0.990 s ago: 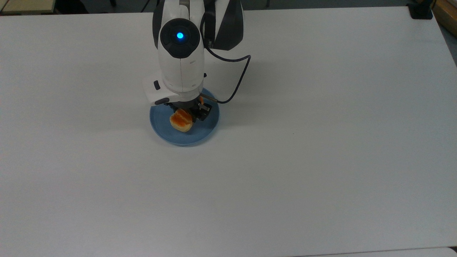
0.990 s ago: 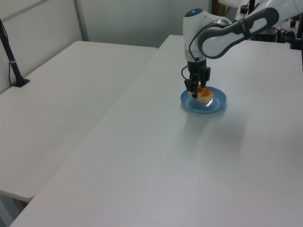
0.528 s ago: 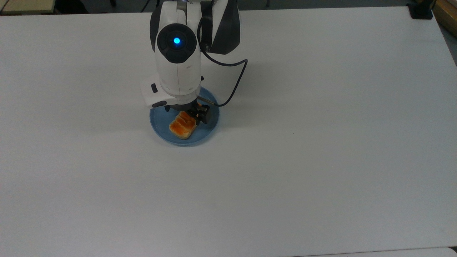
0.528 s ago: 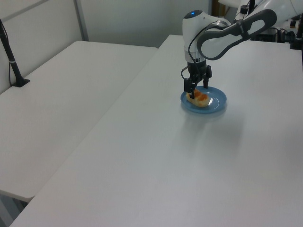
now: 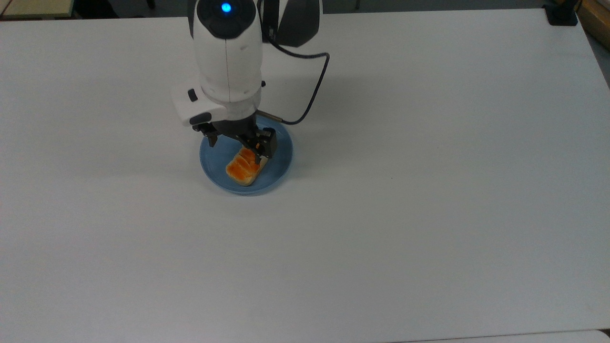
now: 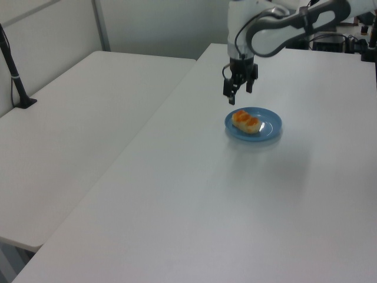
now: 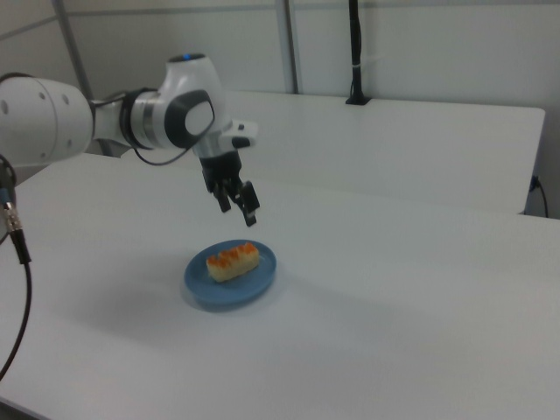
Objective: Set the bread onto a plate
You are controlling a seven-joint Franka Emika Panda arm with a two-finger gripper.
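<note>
Bread point(image 7: 233, 261) lies on plate point(image 7: 198, 286), jaws released above; looks light, soft, best pinched across its pale sides

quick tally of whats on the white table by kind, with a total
bread: 1
plate: 1
total: 2, the bread lying on the plate, with the open gripper above them
</note>
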